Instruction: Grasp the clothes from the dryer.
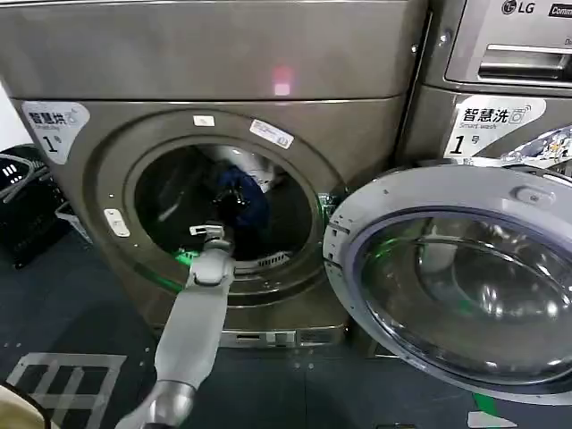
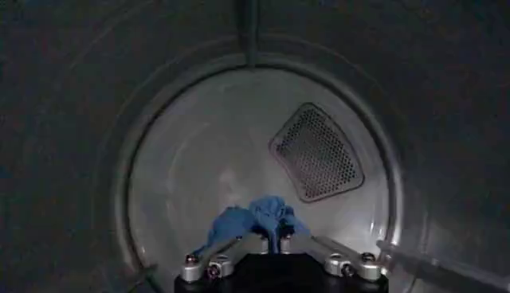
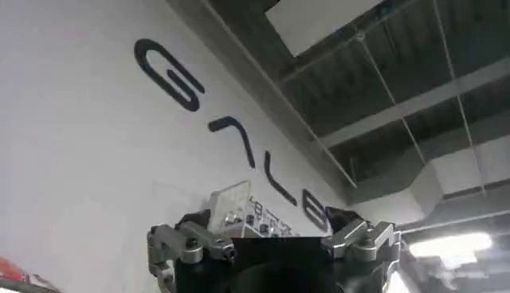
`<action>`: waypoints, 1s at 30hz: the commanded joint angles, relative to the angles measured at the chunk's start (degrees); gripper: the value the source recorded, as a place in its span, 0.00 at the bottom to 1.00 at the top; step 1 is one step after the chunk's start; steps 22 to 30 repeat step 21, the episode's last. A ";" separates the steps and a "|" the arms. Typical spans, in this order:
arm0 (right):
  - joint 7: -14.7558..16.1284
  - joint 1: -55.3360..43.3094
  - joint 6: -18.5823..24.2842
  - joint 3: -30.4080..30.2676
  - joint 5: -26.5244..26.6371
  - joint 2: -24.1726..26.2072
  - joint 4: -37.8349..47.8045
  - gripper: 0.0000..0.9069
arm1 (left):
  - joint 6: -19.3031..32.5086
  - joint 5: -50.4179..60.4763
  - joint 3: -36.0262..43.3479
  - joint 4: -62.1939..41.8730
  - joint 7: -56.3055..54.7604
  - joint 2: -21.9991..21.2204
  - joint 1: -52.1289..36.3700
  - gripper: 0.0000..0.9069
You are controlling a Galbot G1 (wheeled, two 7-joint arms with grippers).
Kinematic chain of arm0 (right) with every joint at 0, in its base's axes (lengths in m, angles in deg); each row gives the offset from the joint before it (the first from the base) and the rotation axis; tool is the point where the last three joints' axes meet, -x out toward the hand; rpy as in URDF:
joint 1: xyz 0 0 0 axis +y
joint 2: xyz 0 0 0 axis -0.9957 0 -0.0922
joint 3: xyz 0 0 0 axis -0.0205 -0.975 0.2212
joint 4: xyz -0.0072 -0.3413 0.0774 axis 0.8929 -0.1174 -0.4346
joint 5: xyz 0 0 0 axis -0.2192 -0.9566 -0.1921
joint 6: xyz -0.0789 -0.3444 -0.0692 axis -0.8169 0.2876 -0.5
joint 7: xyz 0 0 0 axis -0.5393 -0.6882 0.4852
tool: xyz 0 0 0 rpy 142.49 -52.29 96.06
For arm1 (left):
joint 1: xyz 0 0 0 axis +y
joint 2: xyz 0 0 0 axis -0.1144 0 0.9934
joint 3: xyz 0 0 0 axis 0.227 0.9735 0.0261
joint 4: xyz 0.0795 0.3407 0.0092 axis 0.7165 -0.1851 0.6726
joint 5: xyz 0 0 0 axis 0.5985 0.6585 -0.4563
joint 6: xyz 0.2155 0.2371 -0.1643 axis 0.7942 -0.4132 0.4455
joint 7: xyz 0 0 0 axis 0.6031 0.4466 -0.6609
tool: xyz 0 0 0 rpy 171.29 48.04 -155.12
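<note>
Likely a laundry room: numbered dryer (image 1: 179, 134), LG washer (image 1: 509, 80).

The dryer (image 1: 98, 268) is standing on the dark floor (image 1: 80, 313) with its round door (image 1: 465, 286) swinging open toward the right side of the opening. Inside the drum (image 2: 199, 159), the clothes (image 2: 255, 219) are showing as a crumpled blue bundle near the drum's lower part, in front of the pale back wall and below its perforated vent (image 2: 315, 151). White markings (image 1: 63, 380) are lying on the floor before the dryer's left corner.
</note>
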State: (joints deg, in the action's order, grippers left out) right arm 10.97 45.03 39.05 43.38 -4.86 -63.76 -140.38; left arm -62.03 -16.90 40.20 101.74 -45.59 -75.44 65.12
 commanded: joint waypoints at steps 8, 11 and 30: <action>0.19 0.25 0.27 0.71 0.07 -0.18 0.04 1.00 | 1.37 1.56 0.15 0.75 -1.62 -0.22 0.79 0.00; 0.24 0.31 0.15 0.79 0.05 -0.25 0.01 1.00 | 1.45 1.59 0.28 0.48 -1.42 -0.19 0.58 0.00; 0.38 0.39 0.08 0.90 0.09 -0.16 -0.10 1.00 | 1.39 2.06 0.87 -0.55 -0.23 -0.05 -0.20 0.00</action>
